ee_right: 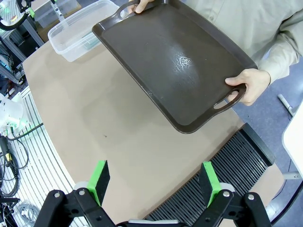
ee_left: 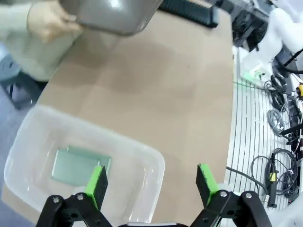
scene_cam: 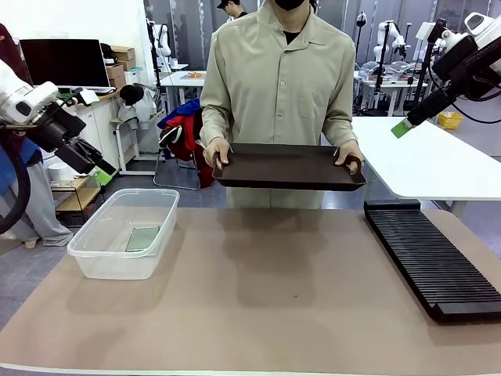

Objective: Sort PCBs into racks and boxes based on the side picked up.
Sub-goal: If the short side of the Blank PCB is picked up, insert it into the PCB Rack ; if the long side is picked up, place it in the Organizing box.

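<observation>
Brown table (scene_cam: 258, 298): one clear box (scene_cam: 125, 233), left, holding one dull grey-green PCB (scene_cam: 142, 238); one black slotted rack (scene_cam: 430, 254), right. One person's tray (scene_cam: 288, 167), far. Left gripper (ee_left: 154, 182) and right gripper (ee_right: 156, 178) both gape, holding nothing.

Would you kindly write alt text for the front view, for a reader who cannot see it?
A person across the table holds an empty dark brown tray level with both hands. On the tan table, a clear box at left contains one PCB, and a black slotted rack lies at right.
</observation>
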Controlling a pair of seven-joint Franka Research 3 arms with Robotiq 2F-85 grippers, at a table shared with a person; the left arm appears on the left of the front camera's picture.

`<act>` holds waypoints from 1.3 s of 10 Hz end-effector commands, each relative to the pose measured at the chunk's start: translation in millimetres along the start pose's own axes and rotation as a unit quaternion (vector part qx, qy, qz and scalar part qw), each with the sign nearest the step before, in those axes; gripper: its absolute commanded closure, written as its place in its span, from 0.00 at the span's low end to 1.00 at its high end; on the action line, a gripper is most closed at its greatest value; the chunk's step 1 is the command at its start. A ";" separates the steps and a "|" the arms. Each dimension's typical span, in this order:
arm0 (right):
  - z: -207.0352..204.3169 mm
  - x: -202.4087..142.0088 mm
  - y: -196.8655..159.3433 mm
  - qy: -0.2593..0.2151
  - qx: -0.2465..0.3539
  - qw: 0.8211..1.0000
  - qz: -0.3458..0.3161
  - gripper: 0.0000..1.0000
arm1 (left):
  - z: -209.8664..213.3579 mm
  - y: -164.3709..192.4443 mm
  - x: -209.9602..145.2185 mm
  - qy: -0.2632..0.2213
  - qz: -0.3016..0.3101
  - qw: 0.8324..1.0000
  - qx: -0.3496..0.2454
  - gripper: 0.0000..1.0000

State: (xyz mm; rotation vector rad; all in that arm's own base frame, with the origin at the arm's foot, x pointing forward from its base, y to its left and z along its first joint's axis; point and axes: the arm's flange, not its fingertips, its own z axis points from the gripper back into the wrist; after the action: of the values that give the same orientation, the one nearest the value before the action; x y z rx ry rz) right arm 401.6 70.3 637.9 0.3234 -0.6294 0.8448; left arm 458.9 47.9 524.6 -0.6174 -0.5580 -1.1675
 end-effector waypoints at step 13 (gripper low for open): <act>-0.4 -0.7 0.2 -0.004 0.008 1.000 0.000 0.00 | 60.9 -17.8 16.8 -0.051 0.026 0.991 0.117 0.00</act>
State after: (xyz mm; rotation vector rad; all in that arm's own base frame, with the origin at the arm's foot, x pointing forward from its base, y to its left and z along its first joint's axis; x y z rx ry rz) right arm 401.6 70.3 637.9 0.3234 -0.6294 0.8448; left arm 449.9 79.5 584.1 -0.5007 -0.7357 -1.0386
